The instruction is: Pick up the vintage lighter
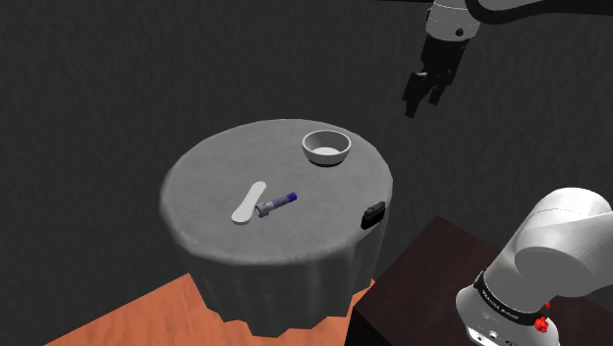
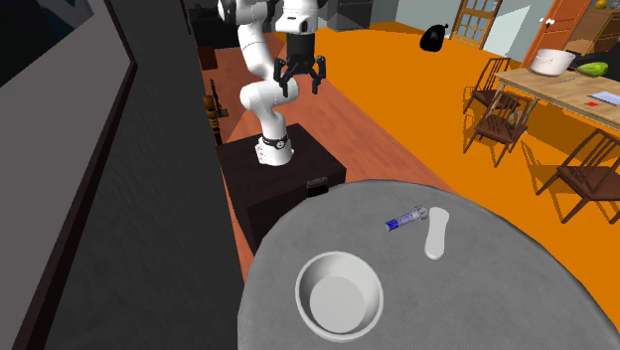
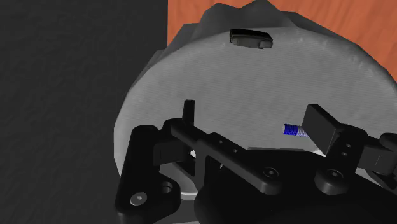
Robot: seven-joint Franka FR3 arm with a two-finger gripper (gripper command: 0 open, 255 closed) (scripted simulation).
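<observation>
The lighter [image 1: 373, 214] is a small black block at the rim of a round table [image 1: 216, 177] draped in grey cloth, on the side nearest the stand. In the second exterior view the lighter [image 2: 318, 186] lies at the table's far edge. My gripper [image 1: 422, 93] hangs open high in the air, above and beyond the table, well clear of everything. It also appears open in the second exterior view [image 2: 298, 80], over the stand. In the wrist view the lighter [image 3: 251, 39] lies far ahead of the spread fingers [image 3: 321, 126], with nothing held between them.
A grey bowl [image 1: 326, 147] stands on the table near the gripper's side. A blue-and-grey tube [image 1: 277, 203] and a flat white stick [image 1: 249, 201] lie mid-table. The dark stand [image 1: 432, 265] is close to the lighter. Chairs [image 2: 507, 109] and a dining table stand far off.
</observation>
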